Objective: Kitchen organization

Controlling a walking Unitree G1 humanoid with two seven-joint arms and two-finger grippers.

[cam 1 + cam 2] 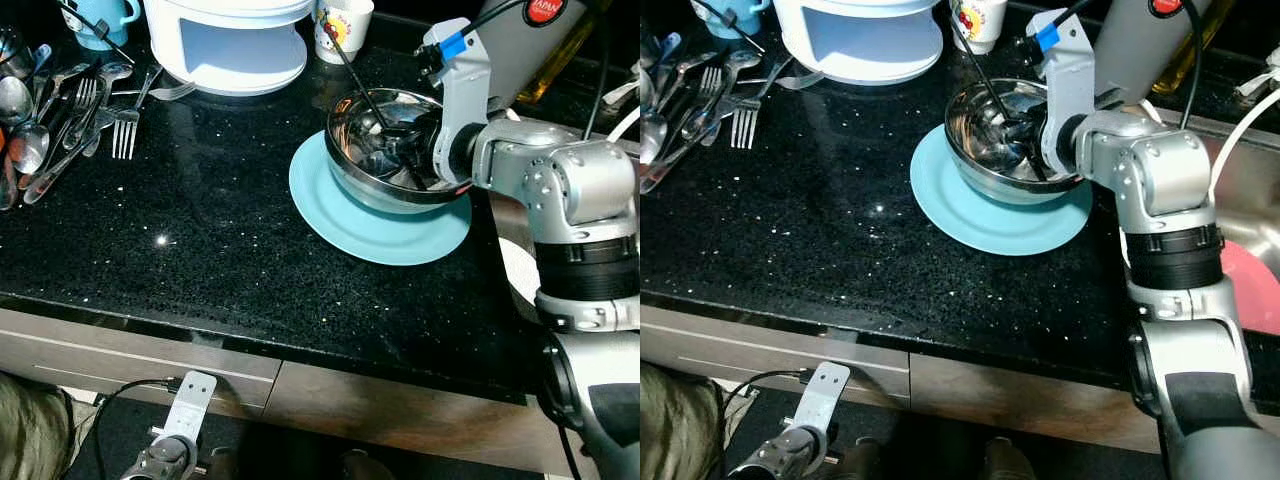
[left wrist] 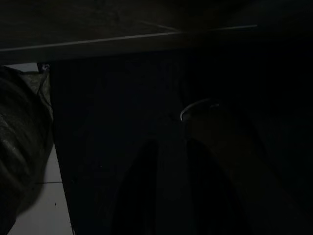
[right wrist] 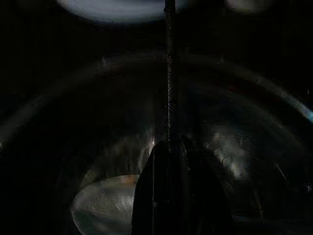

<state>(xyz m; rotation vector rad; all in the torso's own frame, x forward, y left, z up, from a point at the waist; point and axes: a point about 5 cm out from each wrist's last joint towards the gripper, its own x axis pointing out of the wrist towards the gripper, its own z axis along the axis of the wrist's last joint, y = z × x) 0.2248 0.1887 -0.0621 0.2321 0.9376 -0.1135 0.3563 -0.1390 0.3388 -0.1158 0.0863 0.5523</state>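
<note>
Centrally, a shiny round steel bowl (image 1: 385,150) sits on a flat pale-blue plate (image 1: 375,225) on the speckled black stone counter (image 1: 200,240). Inside it, the right tool (image 1: 395,135) is clenched on a thin black stick-like utensil (image 1: 350,65) slanting up-left, silver forearm bent inward. Forks (image 1: 120,125) lie upper left. The left tool (image 2: 168,161) hangs low; its grip is unclear.

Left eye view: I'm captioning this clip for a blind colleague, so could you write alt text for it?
The right gripper reaches into a steel bowl on a light blue plate, jaws shut on a thin black utensil handle. Both sit on a black speckled countertop, with forks and spoons at its far left.
</note>
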